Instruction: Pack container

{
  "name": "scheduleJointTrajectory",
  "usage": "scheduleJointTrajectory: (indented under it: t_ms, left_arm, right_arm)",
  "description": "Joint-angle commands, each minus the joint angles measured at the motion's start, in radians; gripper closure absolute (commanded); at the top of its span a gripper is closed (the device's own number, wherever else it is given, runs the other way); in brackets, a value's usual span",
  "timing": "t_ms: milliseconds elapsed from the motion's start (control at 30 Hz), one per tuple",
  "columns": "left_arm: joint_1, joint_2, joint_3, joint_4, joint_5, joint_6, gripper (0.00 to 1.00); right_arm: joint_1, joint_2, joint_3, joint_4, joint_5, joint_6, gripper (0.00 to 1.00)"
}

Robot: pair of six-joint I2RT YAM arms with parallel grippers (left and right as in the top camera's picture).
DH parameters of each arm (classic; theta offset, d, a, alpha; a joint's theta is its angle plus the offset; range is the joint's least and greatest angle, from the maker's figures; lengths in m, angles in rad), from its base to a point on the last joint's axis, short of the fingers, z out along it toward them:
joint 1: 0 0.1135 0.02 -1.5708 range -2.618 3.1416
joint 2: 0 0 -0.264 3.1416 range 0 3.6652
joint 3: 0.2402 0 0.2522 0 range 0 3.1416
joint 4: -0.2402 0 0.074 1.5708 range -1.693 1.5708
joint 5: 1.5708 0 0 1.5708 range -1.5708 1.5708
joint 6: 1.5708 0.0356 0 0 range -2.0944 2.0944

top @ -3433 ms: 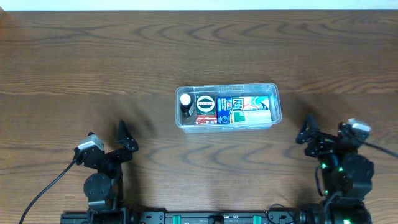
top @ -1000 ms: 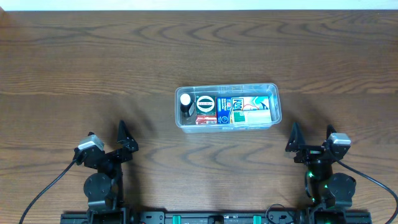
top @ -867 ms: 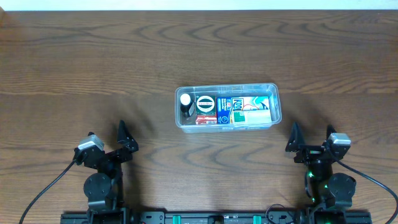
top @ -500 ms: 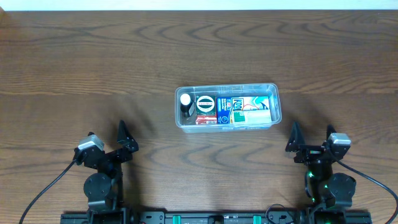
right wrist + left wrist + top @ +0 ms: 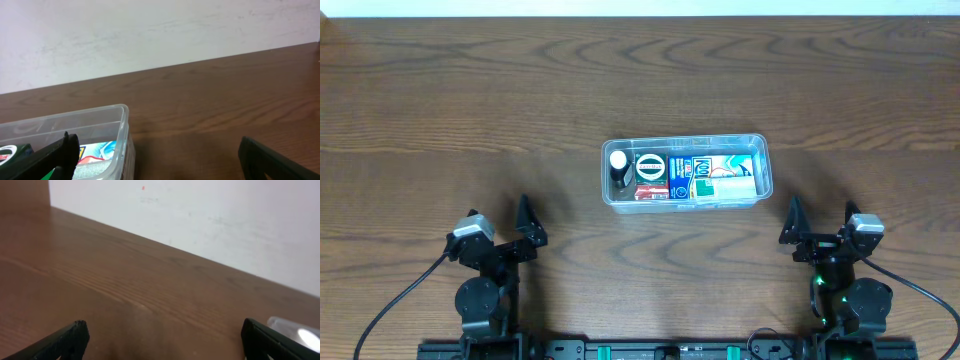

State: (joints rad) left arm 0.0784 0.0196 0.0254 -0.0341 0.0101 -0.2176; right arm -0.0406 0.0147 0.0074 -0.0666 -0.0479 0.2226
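The clear plastic container (image 5: 757,150) sits at the table's middle. It holds several small packets, among them a blue one (image 5: 679,177) and a green and white one (image 5: 720,178), plus a dark bottle with a white cap (image 5: 618,163). Its right end shows in the right wrist view (image 5: 121,125), and a blurred corner shows in the left wrist view (image 5: 295,328). My left gripper (image 5: 503,222) is open and empty near the front left. My right gripper (image 5: 819,218) is open and empty near the front right. Both are well apart from the container.
The brown wooden table (image 5: 470,110) spreads on all sides of the container. A white wall (image 5: 150,25) runs behind its far edge. The arm bases (image 5: 480,300) stand at the front edge.
The right arm pulled back and settled at the front right about a second ago. The left gripper has just shifted slightly right. The container has not moved.
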Motion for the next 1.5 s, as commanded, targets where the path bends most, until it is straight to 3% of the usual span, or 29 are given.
scheduleJointTrajectory:
  t_ms: [0, 367, 1467]
  left_arm:
    - [0.005, 0.004, -0.021, -0.032, 0.040, 0.134, 0.02]
    - [0.005, 0.004, -0.021, -0.025, 0.105, 0.379, 0.02]
    - [0.005, 0.004, -0.021, -0.025, 0.106, 0.381, 0.02]
  right_arm:
    - [0.008, -0.010, -0.002, -0.005, 0.014, -0.014, 0.01]
    - [0.008, -0.010, -0.002, -0.005, 0.014, -0.014, 0.01]
    - [0.008, -0.010, -0.002, -0.005, 0.014, -0.014, 0.01]
